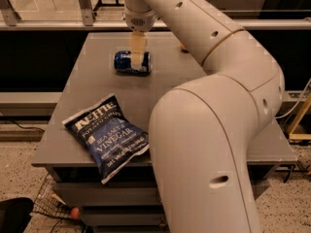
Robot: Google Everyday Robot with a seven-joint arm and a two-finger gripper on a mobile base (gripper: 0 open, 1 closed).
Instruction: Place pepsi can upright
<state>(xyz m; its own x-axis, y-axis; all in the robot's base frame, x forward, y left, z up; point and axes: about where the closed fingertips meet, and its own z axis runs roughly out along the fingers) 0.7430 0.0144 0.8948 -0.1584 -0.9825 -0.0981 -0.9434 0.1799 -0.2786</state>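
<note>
The pepsi can (124,62) lies on its side at the far middle of the table (92,86), its long axis running left to right. The arm arches over from the near right. Its end effector (140,62) points straight down at the can's right part, and whether it is wide or closed cannot be told.
</note>
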